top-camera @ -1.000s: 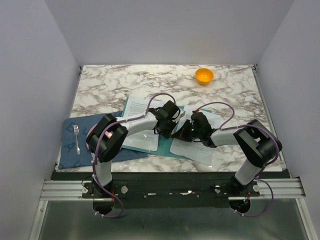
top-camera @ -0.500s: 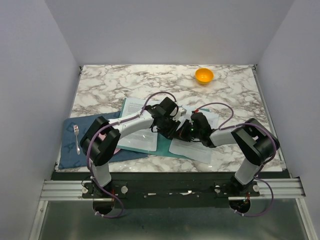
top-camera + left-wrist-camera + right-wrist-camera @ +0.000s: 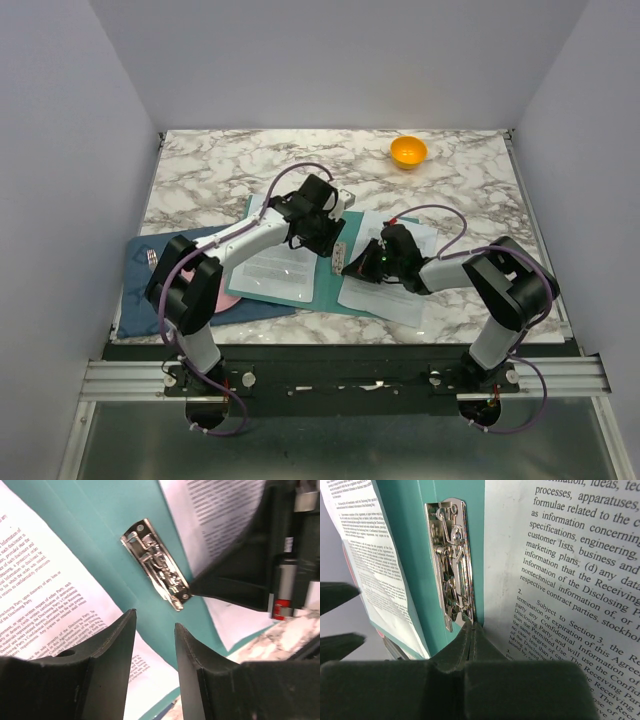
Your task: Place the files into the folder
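Right now the near side shows the right-hand stack of the files [image 3: 570,580] lying on the right half of the open folder [image 3: 100,510]. It sits skewed, and its near corner seems to overhang the folder's edge onto the counter [image 3: 250,170]. The inner edge of that stack sits just beside the metal clip [image 3: 452,565] on the spine, not under it as far as I can tell.

The right hand [image 3: 472,626] is low, with its fingers pressed together and nothing held. Its tip touches the clip's near end. The left hand [image 3: 154,622] hovers above the spine just past the clip, fingers apart, empty.

Further back, the second stack of files [image 3: 40,590] lies on the folder's left half, well clear of the clip. The blue placemat [image 3: 140,290] is off to the left, and an orange bowl [image 3: 408,151] sits at the far side.

Step, my read: the sheets are laid in and the clip is being worked. The next move probably calls for lifting the clip's lever while the right tip steadies it. Then the stacks need squaring up and sliding under, or the cover needs folding over. Thin paper slips easily, so go slow.
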Robot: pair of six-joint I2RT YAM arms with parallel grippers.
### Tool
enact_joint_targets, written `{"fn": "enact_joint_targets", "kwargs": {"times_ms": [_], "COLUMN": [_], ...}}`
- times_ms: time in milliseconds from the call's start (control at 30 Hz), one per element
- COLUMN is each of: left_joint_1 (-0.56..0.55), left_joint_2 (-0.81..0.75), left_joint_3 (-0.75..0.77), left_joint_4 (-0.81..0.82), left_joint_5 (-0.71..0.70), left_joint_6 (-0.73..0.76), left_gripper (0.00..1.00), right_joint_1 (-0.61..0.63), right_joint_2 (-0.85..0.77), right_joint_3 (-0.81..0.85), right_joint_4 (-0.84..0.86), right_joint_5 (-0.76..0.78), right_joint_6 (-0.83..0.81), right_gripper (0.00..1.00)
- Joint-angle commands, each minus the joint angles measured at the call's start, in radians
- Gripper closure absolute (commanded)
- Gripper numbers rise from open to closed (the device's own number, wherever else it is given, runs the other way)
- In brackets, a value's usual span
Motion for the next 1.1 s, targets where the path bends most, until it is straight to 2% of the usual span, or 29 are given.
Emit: {"fn": "enact_joint_targets", "kwargs": {"times_ms": [0,267,500,1067], "left_joint_1": [-0.007,-0.018,-0.047,-0.067], "left_joint_2": [0.068,0.101,0.101,0.135], "left_joint_3": [-0.046,-0.063,-0.057,-0.052], "left_joint_4": [0.021,0.061,0.063,0.084], "left_joint_5": [-0.068,-0.013,0.015,-0.043], "left_joint_6": [0.023,-0.005,-0.031,-0.056], "left_gripper": [0.53,0.60,0.61,0.68], "right_joint_1": [0.007,0.007,0.007,0.007], "right_joint_2": [0.050,0.057,0.065,0.070], "right_joint_3": [-0.022,-0.018,-0.019,-0.045], "right_joint_4": [-0.186,-0.190,-0.183,-0.151], "right_joint_5": [0.068,0.070,0.068,0.061], "right_joint_6": [-0.043,-0.046,-0.043,-0.034], "right_gripper": [1.00,1.00,1.00,1.00]}}
